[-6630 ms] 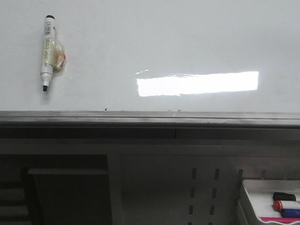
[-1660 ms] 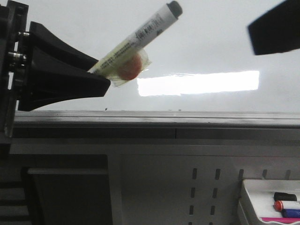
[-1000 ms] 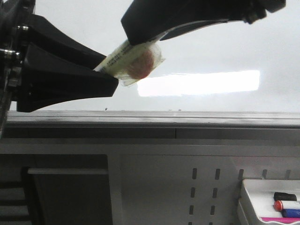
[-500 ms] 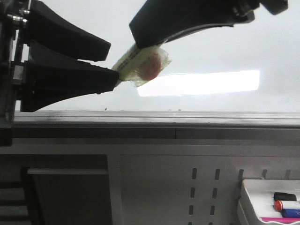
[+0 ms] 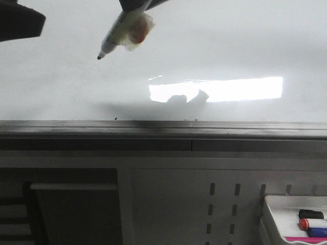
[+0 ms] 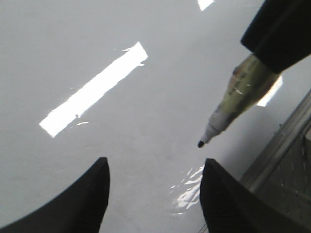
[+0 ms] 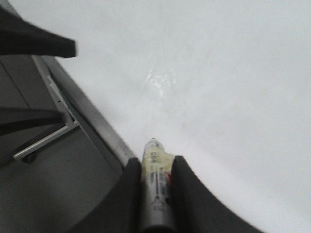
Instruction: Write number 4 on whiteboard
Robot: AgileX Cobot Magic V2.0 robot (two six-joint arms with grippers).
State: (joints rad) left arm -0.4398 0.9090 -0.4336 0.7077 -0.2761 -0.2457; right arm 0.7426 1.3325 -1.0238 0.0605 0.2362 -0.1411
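Half a second ago held from both sides low over the bright reflection; now raised toward the upper edge of the front view, the marker [image 5: 120, 31] carried by the right gripper [image 7: 154, 194] alone, cap gone, black tip bare and pointing down and to the left. Pulled back to the upper left corner of that view, the left gripper [image 6: 153, 194], only a dark piece of it showing there; in its own wrist view fingers [image 6: 82, 204] spread wide apart with nothing between them. Clamped on the barrel from both sides, the right fingers [image 7: 127, 194], with a yellowish wrap and an orange-red patch just beside the grip. Tip close to the whiteboard [image 5: 230, 46], but whether touching or apart cannot be told, perhaps a little apart, judging by the left wrist view. No stroke of the number 4 visible anywhere on the board; only a small dark speck [image 5: 116, 119] near the lower edge. Glossy white surface with a bright rectangular reflection [image 5: 240, 89], a dark shadow cutting into its left part. Below, a grey ledge [image 5: 163, 127] along the board, then a grey panel with slots, and at the lower right a white tray [image 5: 271, 214] holding markers.
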